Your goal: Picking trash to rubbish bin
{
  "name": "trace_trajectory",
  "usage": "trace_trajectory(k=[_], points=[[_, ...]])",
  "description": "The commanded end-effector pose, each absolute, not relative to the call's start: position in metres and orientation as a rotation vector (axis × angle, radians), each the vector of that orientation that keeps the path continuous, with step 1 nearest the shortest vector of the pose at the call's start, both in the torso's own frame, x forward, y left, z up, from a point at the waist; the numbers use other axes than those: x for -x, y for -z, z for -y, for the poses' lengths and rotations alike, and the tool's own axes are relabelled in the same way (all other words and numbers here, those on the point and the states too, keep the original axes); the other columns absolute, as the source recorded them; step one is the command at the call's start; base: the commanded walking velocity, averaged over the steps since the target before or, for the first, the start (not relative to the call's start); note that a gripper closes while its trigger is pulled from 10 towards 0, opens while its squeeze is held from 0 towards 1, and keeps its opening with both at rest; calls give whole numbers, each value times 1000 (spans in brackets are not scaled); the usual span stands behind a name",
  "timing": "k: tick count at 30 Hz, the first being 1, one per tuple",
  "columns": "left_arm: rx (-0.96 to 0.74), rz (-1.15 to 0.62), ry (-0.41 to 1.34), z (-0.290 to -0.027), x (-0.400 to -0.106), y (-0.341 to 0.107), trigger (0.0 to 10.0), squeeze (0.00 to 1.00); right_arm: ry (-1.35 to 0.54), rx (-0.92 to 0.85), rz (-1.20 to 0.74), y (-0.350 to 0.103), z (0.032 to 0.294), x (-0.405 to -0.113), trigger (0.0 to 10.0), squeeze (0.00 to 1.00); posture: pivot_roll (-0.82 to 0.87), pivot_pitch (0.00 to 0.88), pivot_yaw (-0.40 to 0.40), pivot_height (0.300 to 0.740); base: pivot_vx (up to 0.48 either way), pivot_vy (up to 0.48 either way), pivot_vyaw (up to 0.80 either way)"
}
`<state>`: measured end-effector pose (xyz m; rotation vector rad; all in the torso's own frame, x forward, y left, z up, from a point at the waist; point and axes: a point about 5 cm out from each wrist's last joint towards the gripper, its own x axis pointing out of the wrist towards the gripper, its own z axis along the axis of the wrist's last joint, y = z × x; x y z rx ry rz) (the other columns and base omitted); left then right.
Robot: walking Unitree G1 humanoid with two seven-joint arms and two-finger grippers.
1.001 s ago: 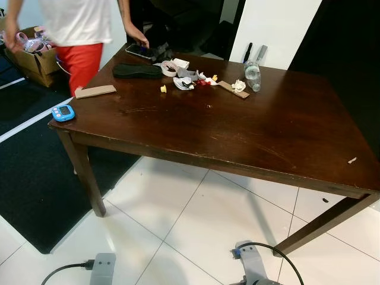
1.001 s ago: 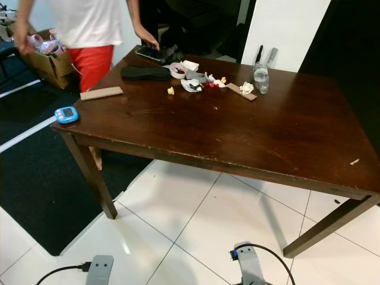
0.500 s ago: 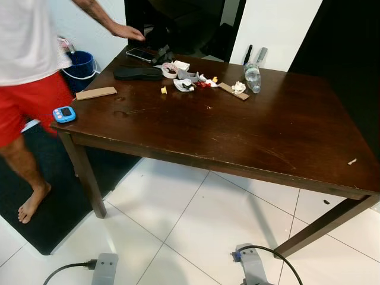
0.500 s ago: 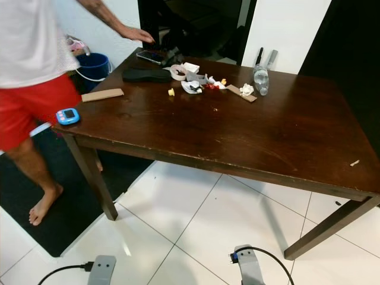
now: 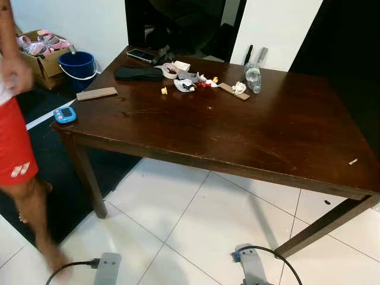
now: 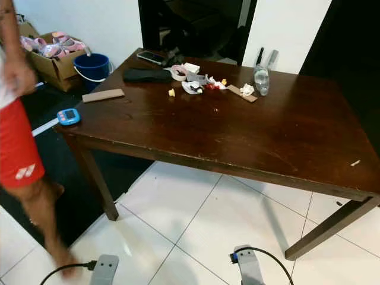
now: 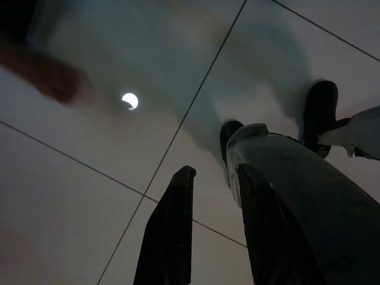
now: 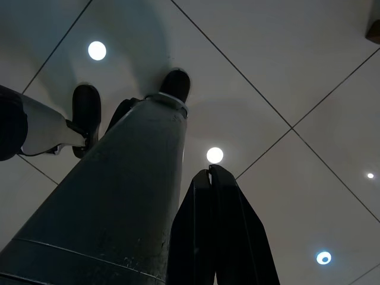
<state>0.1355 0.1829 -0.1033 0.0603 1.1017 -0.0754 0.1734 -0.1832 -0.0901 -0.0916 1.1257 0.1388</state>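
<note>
Currently: blue bucket (image 5: 77, 64) seen beside cardboard box (image 5: 43, 62) of pink items | trash (image 5: 196, 80) scattered on tabletop (image 5: 249, 130) | left tool (image 7: 214, 196) narrowly parted | right tool (image 8: 209, 178) closed, empty.

I can read no words or numbers anywhere; the only mark is a small white logo on the person's red shorts (image 6: 18, 155).

The head views are evenly lit and sharp across the dark table (image 5: 249, 136), with soft sheen seen on the white floor tiles (image 5: 196, 219). A person (image 5: 18, 154) at the left edge is smeared by motion blur. Both wrist views are dim, and round ceiling-light reflections (image 8: 214, 155) are mirrored in the glossy floor.
</note>
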Motion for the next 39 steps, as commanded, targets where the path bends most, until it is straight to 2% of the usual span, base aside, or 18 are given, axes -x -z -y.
trace_trajectory(k=[1,39], points=[[-81,-1183,169,-176,-116,111,10000,0,-125,85,-1141,92,184,-169,10000,0,100,51,-57,740,0,0,0],[-74,-1185,163,-176,-119,110,10000,0,-128,100,-1150,94,186,-165,10000,0,114,37,-68,740,0,0,0]])
